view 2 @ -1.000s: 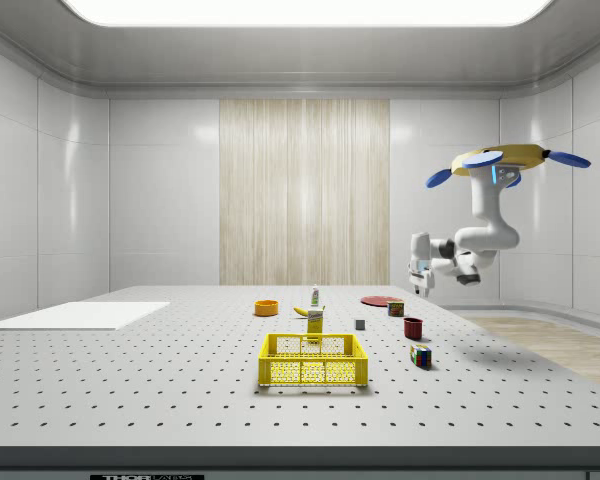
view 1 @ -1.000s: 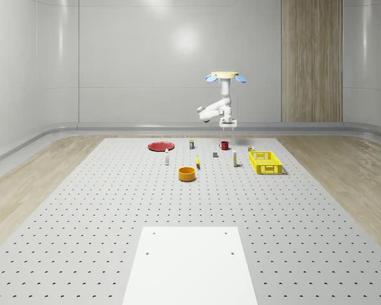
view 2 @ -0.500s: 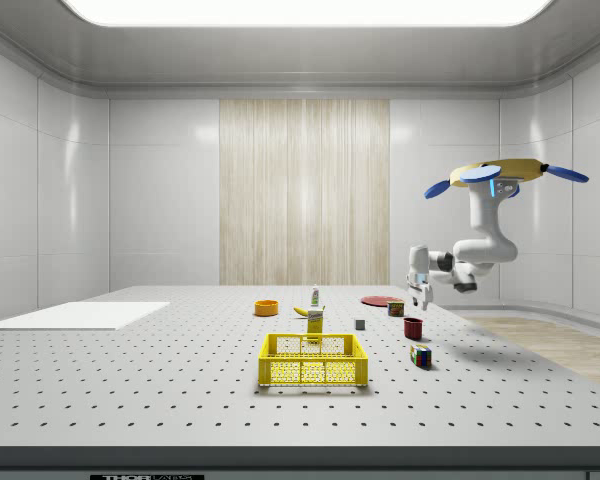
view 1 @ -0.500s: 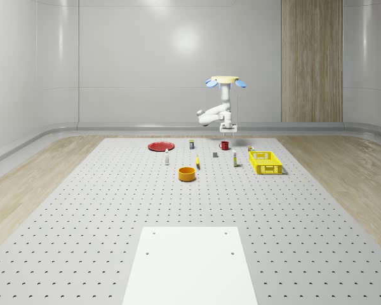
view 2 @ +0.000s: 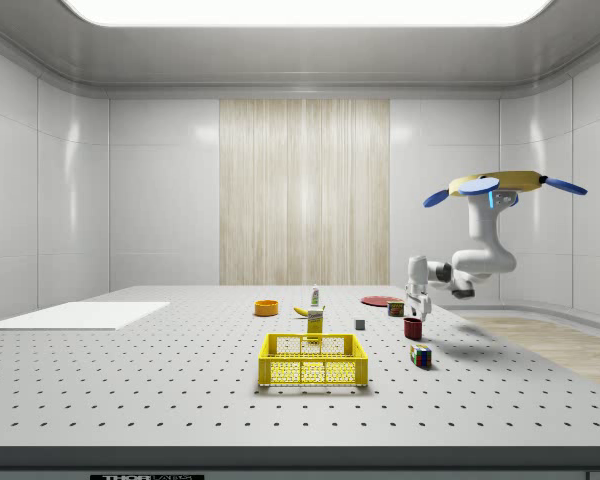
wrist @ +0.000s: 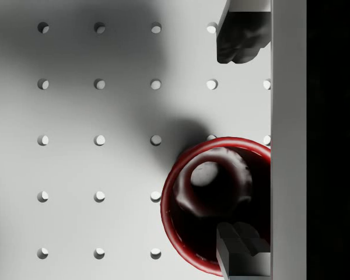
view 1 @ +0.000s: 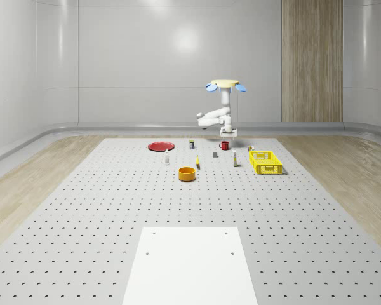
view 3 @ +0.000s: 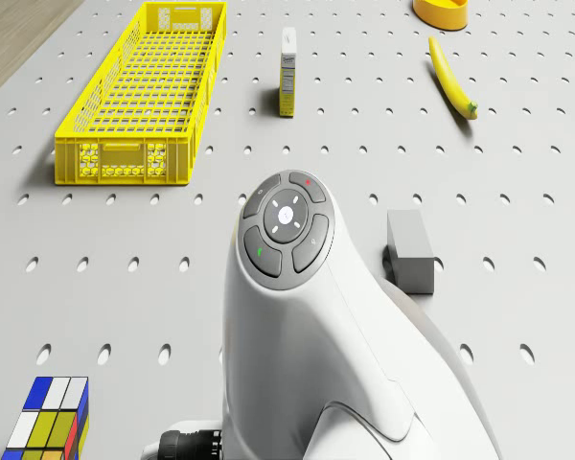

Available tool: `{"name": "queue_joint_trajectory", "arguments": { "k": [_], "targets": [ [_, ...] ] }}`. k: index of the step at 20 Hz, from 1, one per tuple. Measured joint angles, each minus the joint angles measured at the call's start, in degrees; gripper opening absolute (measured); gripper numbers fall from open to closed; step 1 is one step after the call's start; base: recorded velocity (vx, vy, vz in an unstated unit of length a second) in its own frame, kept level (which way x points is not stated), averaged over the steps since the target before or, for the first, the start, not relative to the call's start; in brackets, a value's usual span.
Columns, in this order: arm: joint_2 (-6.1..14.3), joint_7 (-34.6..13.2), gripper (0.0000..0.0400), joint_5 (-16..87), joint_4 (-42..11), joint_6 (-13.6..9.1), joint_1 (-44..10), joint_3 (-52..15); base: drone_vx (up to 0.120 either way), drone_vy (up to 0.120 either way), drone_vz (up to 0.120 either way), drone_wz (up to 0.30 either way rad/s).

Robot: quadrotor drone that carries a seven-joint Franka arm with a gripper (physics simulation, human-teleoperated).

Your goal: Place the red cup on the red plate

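The red cup (view 1: 224,145) stands upright on the perforated table, right of the flat red plate (view 1: 160,147) in the whole-scene view. The drone (view 1: 227,84) hovers over the cup with its arm bent downward. The gripper (view 1: 228,135) hangs just above the cup (view 2: 413,328), apart from it in the side view, where the gripper (view 2: 417,308) points down. In the wrist view the gripper (wrist: 242,143) is open, looking into the cup (wrist: 189,198). One finger (wrist: 239,38) is beyond the rim, the other overlaps the cup's opening. The plate (view 2: 380,300) lies about level with the cup, to its left.
A yellow crate (view 1: 266,162), an orange bowl (view 1: 187,173) and a banana (view 1: 197,162) lie nearer the front. A grey block (view 3: 409,251), a small carton (view 3: 287,59) and a colour cube (view 3: 50,417) stand close to the cup. A white panel (view 1: 189,264) covers the front table.
The drone has sunk lower and the arm has brought the gripper down from well above the cup to just over it. The cup and plate have not moved.
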State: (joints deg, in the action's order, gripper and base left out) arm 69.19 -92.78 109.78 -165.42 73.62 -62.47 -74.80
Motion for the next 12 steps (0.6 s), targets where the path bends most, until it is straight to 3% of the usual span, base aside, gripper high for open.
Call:
{"name": "queue_joint_trajectory", "arguments": {
  "k": [5, 12],
  "targets": [
    [1.8, 0.1, 0.0400, 1.5, 0.4, 2.4, 0.0, 1.9, 0.000, 0.000, 0.000, 0.000],
    [2.9, -0.4, 0.0400, 1.7, 2.5, 4.2, -2.4, 2.0, 0.000, 0.000, 0.000, 0.000]
  ]
}}
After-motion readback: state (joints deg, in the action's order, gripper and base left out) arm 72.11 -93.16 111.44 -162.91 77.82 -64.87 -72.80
